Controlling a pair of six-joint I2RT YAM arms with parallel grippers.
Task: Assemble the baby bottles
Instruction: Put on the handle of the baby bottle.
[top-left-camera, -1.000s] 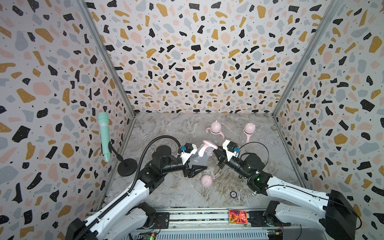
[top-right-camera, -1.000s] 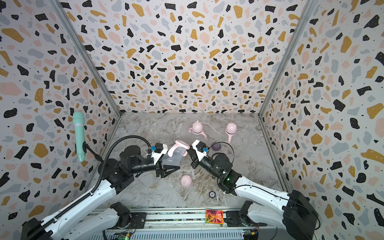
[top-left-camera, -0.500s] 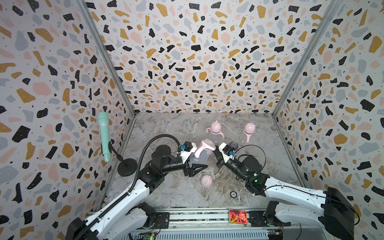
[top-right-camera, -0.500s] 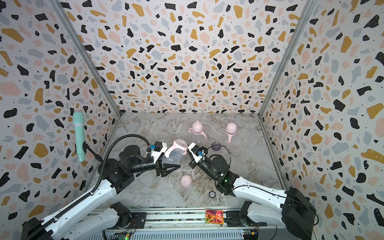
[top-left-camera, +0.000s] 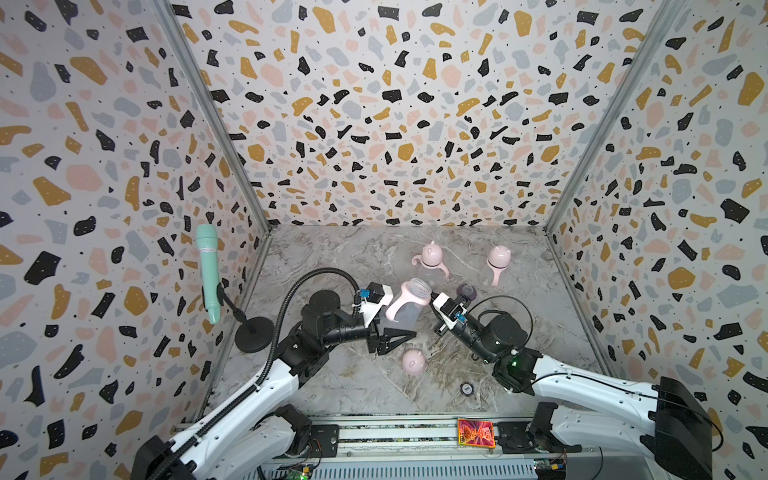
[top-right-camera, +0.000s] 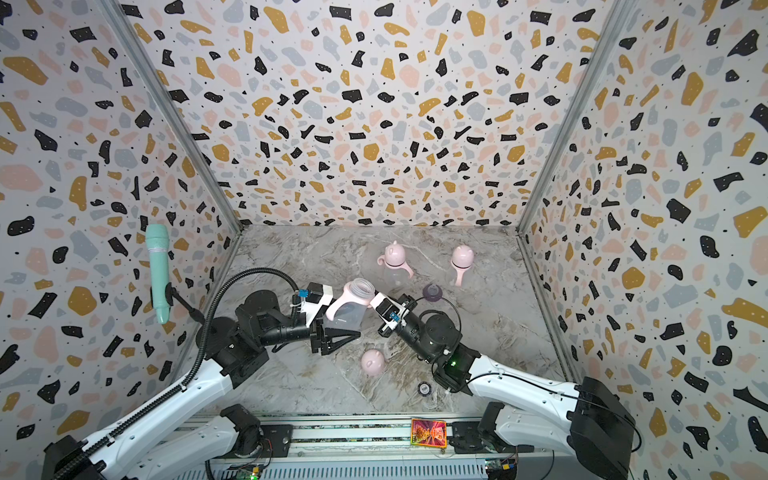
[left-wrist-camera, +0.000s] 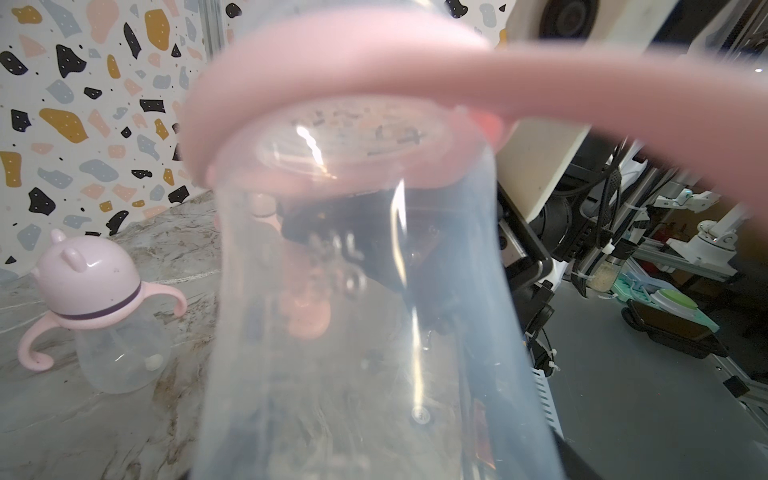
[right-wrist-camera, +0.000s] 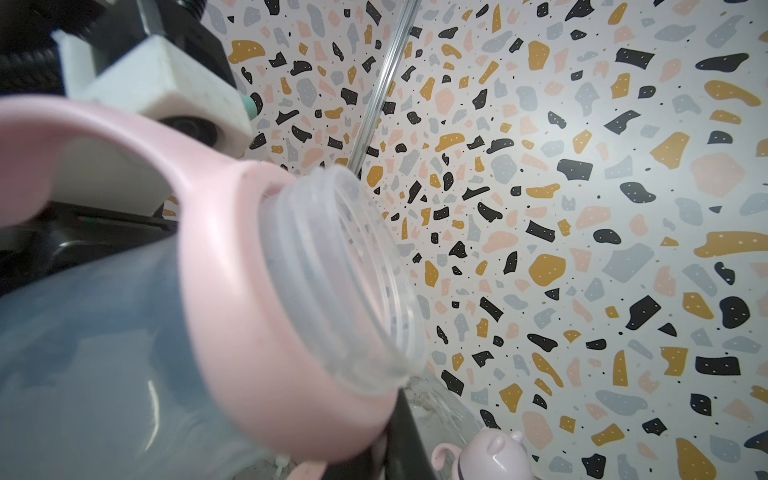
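Mid-air | left end effector (top-left-camera: 401, 326) grasping uncapped bottle (top-left-camera: 408, 312) | right end effector (top-left-camera: 433, 296) clenched beside pink ring (right-wrist-camera: 232, 291)

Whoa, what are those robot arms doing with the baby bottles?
They are putting baby bottles together. The left gripper holds a tilted open bottle that has its pink handle ring on but no teat or cap yet. The right gripper, closed, has its tip by that bottle's neck. Two finished bottles stand at the back. A purple teat collar and a pink cap lie loose on the table.
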